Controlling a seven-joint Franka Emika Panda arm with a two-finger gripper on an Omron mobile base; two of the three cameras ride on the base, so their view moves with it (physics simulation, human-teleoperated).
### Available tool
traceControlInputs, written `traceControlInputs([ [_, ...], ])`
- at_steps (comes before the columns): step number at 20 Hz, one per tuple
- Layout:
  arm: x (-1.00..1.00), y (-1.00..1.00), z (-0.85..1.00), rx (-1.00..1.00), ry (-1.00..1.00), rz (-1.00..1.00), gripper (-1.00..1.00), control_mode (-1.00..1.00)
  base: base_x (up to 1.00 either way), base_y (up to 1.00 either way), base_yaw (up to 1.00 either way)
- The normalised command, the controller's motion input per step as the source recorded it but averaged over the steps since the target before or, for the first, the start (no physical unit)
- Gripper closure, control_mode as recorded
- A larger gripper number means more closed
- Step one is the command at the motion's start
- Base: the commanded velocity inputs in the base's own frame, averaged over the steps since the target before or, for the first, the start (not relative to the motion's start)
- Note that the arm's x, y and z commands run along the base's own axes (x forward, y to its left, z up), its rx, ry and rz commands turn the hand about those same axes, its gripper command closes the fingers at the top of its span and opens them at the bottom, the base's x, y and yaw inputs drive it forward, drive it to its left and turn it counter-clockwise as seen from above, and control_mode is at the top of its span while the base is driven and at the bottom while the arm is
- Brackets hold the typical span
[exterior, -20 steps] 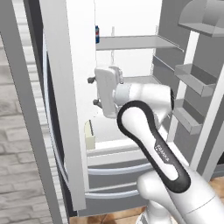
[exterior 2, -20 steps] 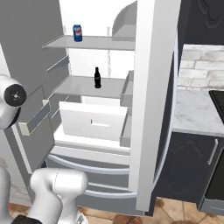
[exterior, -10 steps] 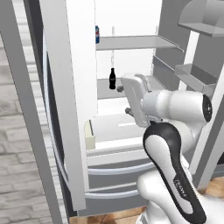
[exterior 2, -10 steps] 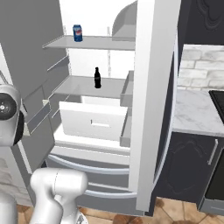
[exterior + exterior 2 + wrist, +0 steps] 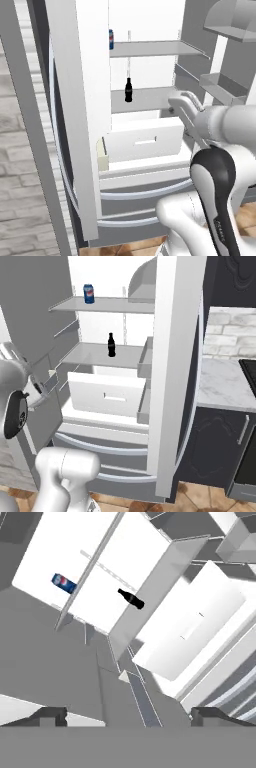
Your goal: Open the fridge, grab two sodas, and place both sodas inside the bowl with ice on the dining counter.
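In front of me the fridge (image 5: 175,356) stands open, and its white interior has two grey shelves one above the other. On the upper shelf (image 5: 105,305) a blue soda can (image 5: 89,293) stands upright near the left end, while on the lower shelf (image 5: 102,355) a small dark soda (bottle-shaped, from what I can see) (image 5: 111,345) stands upright around the middle. Below the lower shelf sits a white drawer (image 5: 106,393), pulled partly out.
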Motion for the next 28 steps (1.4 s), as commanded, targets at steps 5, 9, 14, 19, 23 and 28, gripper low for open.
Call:
traceControlInputs([
  [5,-0.17,-0.61,-0.06,-0.37,0.03,-0.10,-1.00,-1.00,0.00,0.00,0.00],
  [9,-0.06,-0.36,-0.19,-0.38,0.00,0.00,-1.00,-1.00,0.00,0.00,0.00],
  [14,0.00,-0.19,-0.43,-0.35,0.00,0.16,-1.00,-1.00,0.00,0.00,0.00],
  [19,-0.01,-0.26,-0.39,-0.28,0.00,0.21,-1.00,-1.00,0.00,0.00,0.00],
  [23,0.00,0.02,-0.47,-0.26,0.02,0.16,-1.00,-1.00,0.00,0.00,0.00],
  [28,0.00,0.12,-0.19,-0.04,0.00,0.04,-1.00,-1.00,0.00,0.00,0.00],
])
